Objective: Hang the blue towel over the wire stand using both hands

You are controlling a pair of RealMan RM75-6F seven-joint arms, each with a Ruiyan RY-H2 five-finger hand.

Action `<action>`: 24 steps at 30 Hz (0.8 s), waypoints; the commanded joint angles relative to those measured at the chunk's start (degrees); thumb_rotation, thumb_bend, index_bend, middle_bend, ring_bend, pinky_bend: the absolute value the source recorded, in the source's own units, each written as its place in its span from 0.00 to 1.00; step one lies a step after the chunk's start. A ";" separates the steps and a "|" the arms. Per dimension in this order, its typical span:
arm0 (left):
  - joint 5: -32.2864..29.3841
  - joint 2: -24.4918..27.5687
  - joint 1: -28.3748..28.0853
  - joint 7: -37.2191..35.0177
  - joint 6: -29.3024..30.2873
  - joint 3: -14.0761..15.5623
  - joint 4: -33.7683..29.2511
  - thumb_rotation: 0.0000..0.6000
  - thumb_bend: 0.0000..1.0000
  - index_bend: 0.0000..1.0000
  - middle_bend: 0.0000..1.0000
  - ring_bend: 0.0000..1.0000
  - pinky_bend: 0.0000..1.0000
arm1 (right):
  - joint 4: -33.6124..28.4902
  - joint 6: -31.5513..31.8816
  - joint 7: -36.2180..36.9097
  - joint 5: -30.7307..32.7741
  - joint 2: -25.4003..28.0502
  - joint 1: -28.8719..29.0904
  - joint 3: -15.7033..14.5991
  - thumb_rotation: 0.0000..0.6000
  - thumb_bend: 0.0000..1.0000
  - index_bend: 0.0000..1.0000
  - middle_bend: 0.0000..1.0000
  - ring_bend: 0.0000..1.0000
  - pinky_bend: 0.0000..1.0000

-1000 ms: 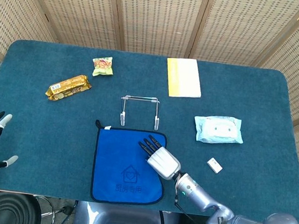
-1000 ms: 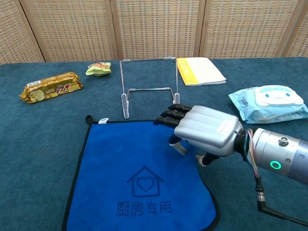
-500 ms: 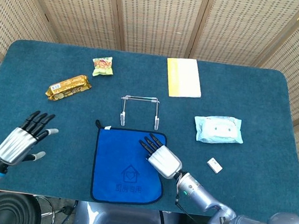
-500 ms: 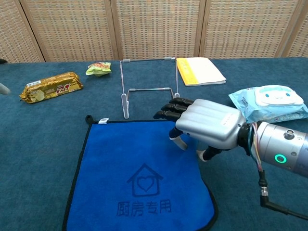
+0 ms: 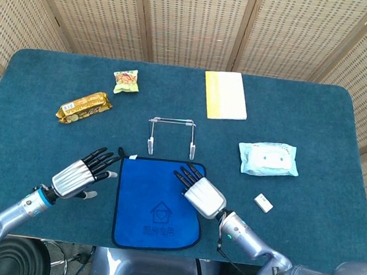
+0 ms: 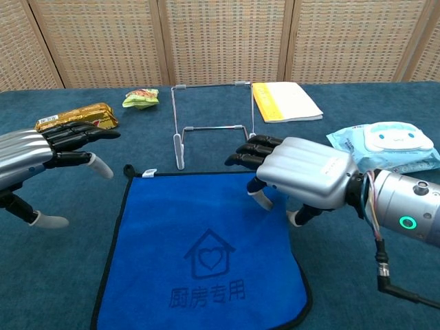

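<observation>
Towel: we found the blue towel [image 5: 156,204] lying flat on the table [image 5: 317,126], near edge, house logo and printed characters facing up. Black trim all round, small loop tag at far-left corner.
Stand: wire stand [image 5: 170,135] stood upright just beyond the towel's far edge, nothing draped on it. Chest view showed its two feet close to the towel hem; touching or not, we couldn't tell.
R hand: right hand [image 5: 202,194] was palm-down over the towel's far-right corner, fingers spread and pointing twd the stand. Held nothing that we could see. Whether the fingertips [image 6: 242,159] touched the cloth, we couldn't tell.
L hand: left hand [image 5: 78,175] was just beside the towel's left edge, off the cloth, palm down, fingers apart and extended. Held nothing; chest view showed it raised above the table.
Hands, relation: one each side of the towel, both nr its far end.
Other items, far left: gold snack bar [image 5: 84,105] and green snack packet [image 5: 126,81].
Other items, far centre: yellow booklet [image 5: 225,95], behind the stand.
Other items, right: wet wipes pack [image 5: 268,158], w/ small white block [image 5: 263,202] nearer us, both well apart from the towel.
</observation>
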 commanded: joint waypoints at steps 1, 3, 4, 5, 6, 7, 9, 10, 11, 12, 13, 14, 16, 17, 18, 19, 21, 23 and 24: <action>-0.63 -3.26 -1.42 -3.34 0.76 1.14 4.40 1.00 0.04 0.32 0.00 0.00 0.00 | -0.13 0.05 -0.01 0.24 -0.02 -0.13 -0.09 1.00 0.44 0.67 0.09 0.00 0.00; -0.86 -4.40 -1.61 -4.28 1.16 1.51 6.19 1.00 0.04 0.33 0.00 0.00 0.00 | -0.16 0.04 -0.27 0.30 -0.04 -0.13 -0.11 1.00 0.44 0.67 0.09 0.00 0.00; -1.03 -5.04 -1.67 -4.82 1.30 1.75 7.07 1.00 0.03 0.34 0.00 0.00 0.00 | -0.23 0.05 -0.40 0.35 -0.06 -0.14 -0.12 1.00 0.44 0.67 0.09 0.00 0.00; -1.27 -5.89 -1.77 -5.57 1.48 2.04 8.04 1.00 0.03 0.34 0.00 0.00 0.00 | -0.42 0.05 -0.48 0.47 -0.13 -0.16 -0.09 1.00 0.44 0.67 0.09 0.00 0.00; -1.39 -6.47 -1.86 -5.77 1.70 2.23 8.88 1.00 0.03 0.34 0.00 0.00 0.00 | -0.57 0.05 -0.61 0.56 -0.18 -0.17 -0.05 1.00 0.44 0.67 0.09 0.00 0.00; -1.56 -7.16 -1.98 -5.84 1.97 2.46 10.01 1.00 0.03 0.35 0.00 0.00 0.00 | -0.76 0.06 -0.83 0.65 -0.26 -0.17 -0.03 1.00 0.45 0.67 0.09 0.00 0.00; -1.94 -8.01 -2.16 -6.57 1.98 2.83 11.21 1.00 0.03 0.35 0.00 0.00 0.00 | -1.04 0.09 -1.17 0.70 -0.35 -0.16 -0.01 1.00 0.45 0.67 0.09 0.00 0.00; -2.18 -8.48 -2.29 -6.91 1.90 3.07 11.88 1.00 0.03 0.35 0.00 0.00 0.00 | -1.18 0.12 -1.30 0.75 -0.45 -0.16 -0.01 1.00 0.45 0.67 0.09 0.00 0.00; -2.31 -8.78 -2.41 -7.11 1.83 3.28 12.31 1.00 0.02 0.35 0.00 0.00 0.00 | -1.27 0.10 -1.36 0.81 -0.52 -0.17 -0.02 1.00 0.45 0.67 0.09 0.00 0.00; -2.44 -9.03 -2.52 -7.32 1.74 3.50 12.68 1.00 0.02 0.35 0.00 0.00 0.00 | -1.32 0.07 -1.43 0.86 -0.56 -0.16 -0.02 1.00 0.45 0.67 0.09 0.00 0.00; -2.60 -9.37 -2.72 -7.48 1.51 3.79 13.14 1.00 0.02 0.35 0.00 0.00 0.00 | -1.30 0.02 -1.58 0.89 -0.64 -0.11 -0.01 1.00 0.45 0.67 0.10 0.00 0.00; -2.76 -9.67 -2.83 -7.58 1.36 3.95 13.43 1.00 0.02 0.35 0.00 0.00 0.00 | -1.26 -0.02 -1.70 0.93 -0.69 -0.10 -0.03 1.00 0.45 0.67 0.10 0.00 0.00; -3.02 -10.16 -3.02 -7.89 1.12 4.22 13.78 1.00 0.02 0.35 0.00 0.00 0.00 | -1.25 0.03 -1.77 1.02 -0.78 -0.14 -0.02 1.00 0.45 0.67 0.10 0.00 0.00; -3.14 -10.46 -3.16 -8.00 1.00 4.39 14.03 1.00 0.02 0.35 0.00 0.00 0.00 | -1.26 0.12 -1.72 1.07 -0.83 -0.19 -0.03 1.00 0.45 0.67 0.10 0.00 0.00; -3.28 -10.86 -3.36 -8.01 0.92 4.59 14.39 1.00 0.01 0.35 0.00 0.00 0.00 | -1.24 0.27 -1.57 1.10 -0.88 -0.28 -0.06 1.00 0.45 0.67 0.10 0.00 0.00; -3.35 -11.05 -3.47 -8.04 0.86 4.70 14.54 1.00 0.01 0.35 0.00 0.00 0.00 | -1.20 0.33 -1.49 1.10 -0.90 -0.31 -0.09 1.00 0.45 0.67 0.10 0.00 0.00; -3.48 -11.39 -3.68 -8.13 0.73 4.91 14.80 1.00 0.01 0.35 0.00 0.00 0.00 | -1.08 0.44 -1.38 1.05 -0.91 -0.36 -0.16 1.00 0.45 0.67 0.10 0.00 0.00; -3.59 -11.77 -3.94 -8.15 0.62 5.19 15.16 1.00 0.01 0.35 0.00 0.00 0.00 | -0.91 0.53 -1.29 0.99 -0.90 -0.39 -0.25 1.00 0.45 0.67 0.10 0.00 0.00; -3.69 -11.99 -4.12 -8.14 0.50 5.32 15.38 1.00 0.01 0.35 0.00 0.00 0.00 | -0.82 0.54 -1.24 0.98 -0.88 -0.39 -0.28 1.00 0.45 0.67 0.10 0.00 0.00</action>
